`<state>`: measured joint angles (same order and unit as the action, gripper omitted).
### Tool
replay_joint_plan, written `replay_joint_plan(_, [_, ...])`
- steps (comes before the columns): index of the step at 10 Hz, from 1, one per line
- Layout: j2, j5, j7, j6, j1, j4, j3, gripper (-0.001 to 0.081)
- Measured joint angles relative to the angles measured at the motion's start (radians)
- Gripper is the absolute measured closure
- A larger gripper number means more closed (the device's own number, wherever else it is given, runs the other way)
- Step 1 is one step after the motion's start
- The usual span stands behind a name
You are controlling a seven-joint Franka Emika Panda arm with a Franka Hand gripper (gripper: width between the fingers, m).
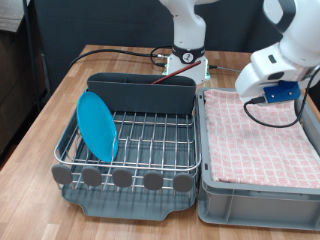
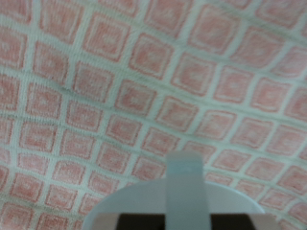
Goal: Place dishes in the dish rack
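The wooden surface carries two big things side by side: the dish rack on the exterior view's left and a grey bin lined with a pink checked cloth on the exterior view's right. The rack's wire grid already holds the light-blue plate, standing tilted on edge near the rack's left side. A reddish-brown wooden spoon appears to stick out of the tall cutlery box at the rack's far edge, though it is small and hard to make out. No mug shows in either view.

The gripper hangs over the far part of the bin, close above the cloth. In the wrist view the cloth fills the picture, with only a pale part of the hand at the edge; whether the jaws are apart or together cannot be told, and nothing shows between them.

By my reading, plate and spoon are already racked, and the arm is working over the bin. Any pick from here calls for first finding a dish on that cloth, since none is visible.
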<state>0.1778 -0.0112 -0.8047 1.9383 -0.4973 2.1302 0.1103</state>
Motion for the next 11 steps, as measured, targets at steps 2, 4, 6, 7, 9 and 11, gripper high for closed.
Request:
replay_joint_plan(2, [-0.054, -0.050, -0.093, 0.076, 0.000, 0.004, 0.021, 0.0735])
replay_joint_plan(4, [-0.115, -0.110, -0.162, 0.164, -0.002, 0.045, 0.030, 0.0735])
replay_joint_plan(6, [-0.106, -0.133, -0.164, 0.156, -0.002, 0.038, 0.035, 0.0735])
replay_joint_plan(7, [-0.102, -0.166, -0.165, 0.175, 0.001, 0.030, 0.047, 0.0735])
replay_joint_plan(9, [-0.092, -0.209, -0.144, 0.214, 0.021, 0.000, 0.081, 0.0735])
replay_joint_plan(11, [-0.078, -0.218, -0.156, 0.274, 0.044, -0.034, 0.118, 0.0735])
